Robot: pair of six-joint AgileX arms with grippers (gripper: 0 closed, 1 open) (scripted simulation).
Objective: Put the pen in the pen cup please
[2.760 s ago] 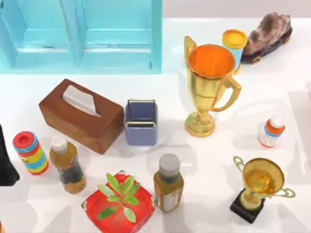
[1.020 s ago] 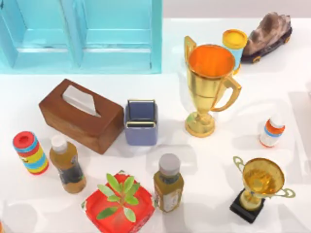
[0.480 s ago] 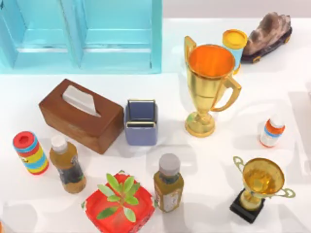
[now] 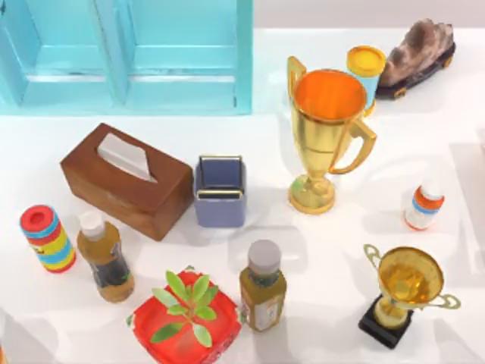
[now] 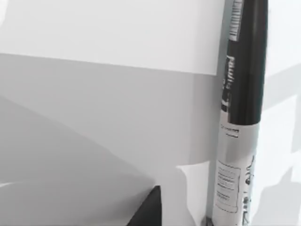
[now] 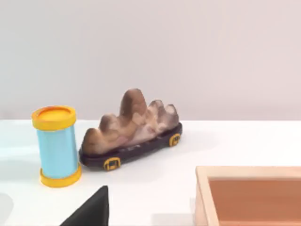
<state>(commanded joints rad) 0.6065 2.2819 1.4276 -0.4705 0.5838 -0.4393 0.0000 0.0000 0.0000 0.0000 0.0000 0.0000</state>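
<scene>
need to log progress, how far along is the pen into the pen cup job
Done: nothing visible yet; from above, the pen cup beside the tissue box holds no pen. In hand: the left wrist view looks closely at the pen against a white surface, though I can't tell whether it is gripped. Left: carrying it to the cup and dropping it in.

Your white tabletop [image 4: 356, 235] carries the pen cup [image 4: 220, 192], a tissue box [image 4: 126, 180], two trophies, bottles and a potted plant [image 4: 185, 315].
</scene>
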